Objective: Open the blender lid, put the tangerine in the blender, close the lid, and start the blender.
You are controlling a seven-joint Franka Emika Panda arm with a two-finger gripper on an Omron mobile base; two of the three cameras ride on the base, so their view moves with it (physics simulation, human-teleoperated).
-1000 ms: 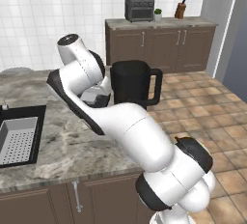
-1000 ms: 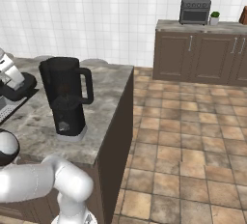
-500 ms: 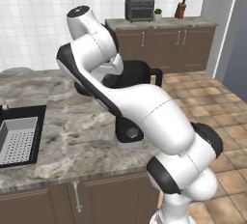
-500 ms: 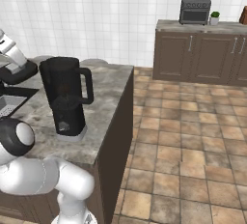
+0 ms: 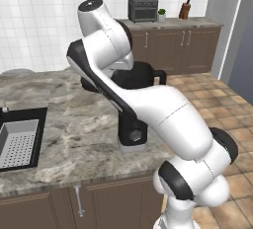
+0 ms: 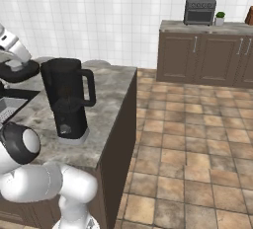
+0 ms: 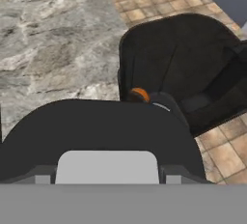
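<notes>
Since half a second ago the arm has swung further up and forward in the left base view, its white links now crossing in front of the blender (image 5: 132, 124) and hiding most of the jar. The blender itself stands where it stood on the marble worktop (image 5: 64, 119).

From the right base view the blender (image 6: 66, 99) is tall and black, with a dark jar, a loop handle on its right side, a round knob on the front of its base and a grey foot. It stands near the worktop's (image 6: 111, 104) front right part, well apart from the sink (image 5: 17, 141).

The hand view looks down into the open jar of the blender (image 7: 178, 68). A small orange fruit, the tangerine (image 7: 139, 94), shows low inside the jar, partly hidden by the dark disc in front of it. That disc is the blender lid (image 7: 103, 138), flat, round and black, with a light grey square cap at its centre; it sits right at the camera, just above the jar's near rim and not on the jar.

In the right base view the pincer (image 6: 17, 66) is at the far left, with the black lid (image 6: 20, 71) directly under the hand. The lid appears to be held there, but the fingers are hidden, so how far apart they stand cannot be told.
</notes>
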